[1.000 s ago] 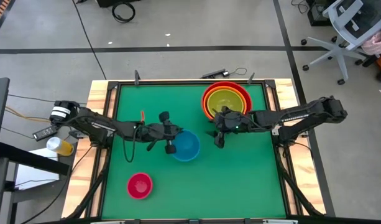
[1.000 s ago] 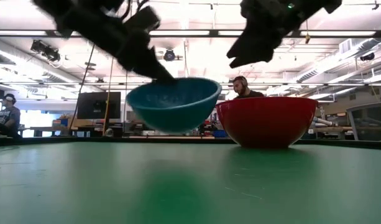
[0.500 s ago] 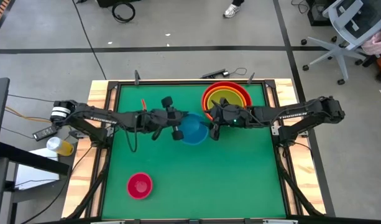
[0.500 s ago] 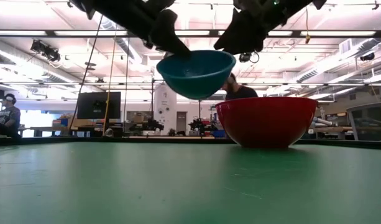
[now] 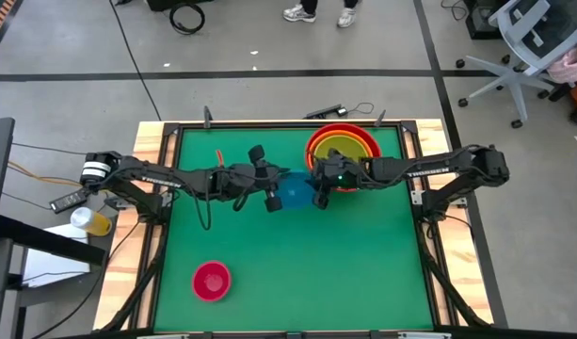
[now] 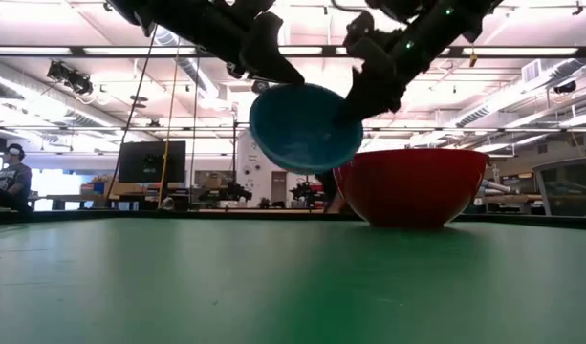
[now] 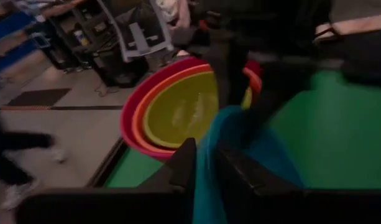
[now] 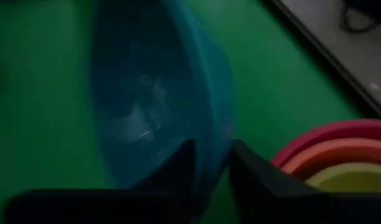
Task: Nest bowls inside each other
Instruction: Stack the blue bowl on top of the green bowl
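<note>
A blue bowl (image 5: 293,190) hangs tilted above the green table, just left of a stack of bowls: a red one (image 6: 410,186) with an orange (image 5: 316,162) and a yellow bowl (image 5: 344,149) nested inside. My left gripper (image 5: 272,188) is shut on the blue bowl's left rim. My right gripper (image 5: 316,191) is shut on the opposite rim, beside the stack. In the low view the blue bowl (image 6: 305,129) hangs at about the height of the red bowl's rim. My left gripper pinches the blue bowl's rim (image 7: 206,165) between its two fingers, one inside the bowl and one outside. It comes from the table's left, slanting slightly down. The bowl is lifted clear and tilted. My right gripper pinches the opposite rim (image 8: 212,152), one finger inside and one outside. It comes from the table's right, slanting down.
A small red bowl (image 5: 211,281) sits on the table near its near left corner. The wooden table frame (image 5: 149,169) runs around the green mat. A person's feet (image 5: 316,11) show on the floor beyond the far edge.
My left gripper has carried the blue bowl up and toward the stack at the far right. My right gripper has come left to the bowl and shut on its rim. The bowl, level before, now hangs tilted between the two grippers.
</note>
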`<state>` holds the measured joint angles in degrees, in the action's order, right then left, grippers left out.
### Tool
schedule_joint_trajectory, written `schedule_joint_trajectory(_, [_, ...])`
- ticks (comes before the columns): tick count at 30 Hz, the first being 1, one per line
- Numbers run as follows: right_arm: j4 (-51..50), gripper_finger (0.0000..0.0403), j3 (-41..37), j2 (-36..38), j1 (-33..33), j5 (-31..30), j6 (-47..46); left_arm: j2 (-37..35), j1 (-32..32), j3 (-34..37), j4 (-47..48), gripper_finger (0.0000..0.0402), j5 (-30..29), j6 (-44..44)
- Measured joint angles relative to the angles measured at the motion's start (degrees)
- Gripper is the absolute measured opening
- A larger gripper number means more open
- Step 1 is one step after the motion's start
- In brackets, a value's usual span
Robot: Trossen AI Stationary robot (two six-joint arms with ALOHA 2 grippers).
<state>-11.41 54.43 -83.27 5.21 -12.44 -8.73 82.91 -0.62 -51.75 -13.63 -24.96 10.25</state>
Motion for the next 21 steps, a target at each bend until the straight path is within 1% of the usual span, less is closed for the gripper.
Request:
schedule_joint_trajectory(2, [0.29, 0.0032, 0.00, -0.80, 0.64, 1.51, -0.28, 0.00, -0.43, -0.02, -1.09, 0.0075, 1.96, -0.59])
schedule_joint_trajectory(3, [-0.15, 0.0021, -0.01, -1.05, 0.92, 2.10, 0.48, -0.02, -0.67, -0.02, -1.45, 0.0081, 2.25, -0.63])
schedule_joint_trajectory(6, [-0.20, 0.0023, -0.02, -1.00, 1.83, 3.21, -1.48, -0.02, -1.01, -0.02, -2.71, 0.0094, 2.52, -0.66])
schedule_joint_trajectory(8, [-1.10, 0.0020, -0.02, -0.10, 2.78, 2.00, -1.88, -0.03, -0.87, 0.00, -3.39, 0.0100, 2.57, -0.64])
schedule_joint_trajectory(10, [-1.58, 0.0019, -0.02, 1.49, 3.44, -0.83, -2.01, -0.45, -0.59, 0.00, -2.90, 0.0105, 2.08, -0.64])
schedule_joint_trajectory(13, [-3.70, 0.0019, -0.02, 5.62, 3.96, -8.83, -1.80, -1.45, -0.01, -0.08, -1.15, 0.0112, -0.29, -0.66])
schedule_joint_trajectory(16, [-8.93, 0.0019, 0.04, 10.56, 5.69, -17.09, -0.57, -3.44, 1.13, 0.02, 4.86, 0.0119, -3.36, -1.26])
schedule_joint_trajectory(18, [-14.38, 0.0019, 0.11, 13.63, 8.51, -18.06, -1.47, -4.50, 2.10, 0.00, 9.35, 0.0124, -3.70, -3.04])
schedule_joint_trajectory(21, [-22.69, 0.0019, -0.02, 15.90, 13.74, -17.31, -5.40, -5.51, 3.75, -0.07, 15.30, 0.0132, -3.82, -6.68])
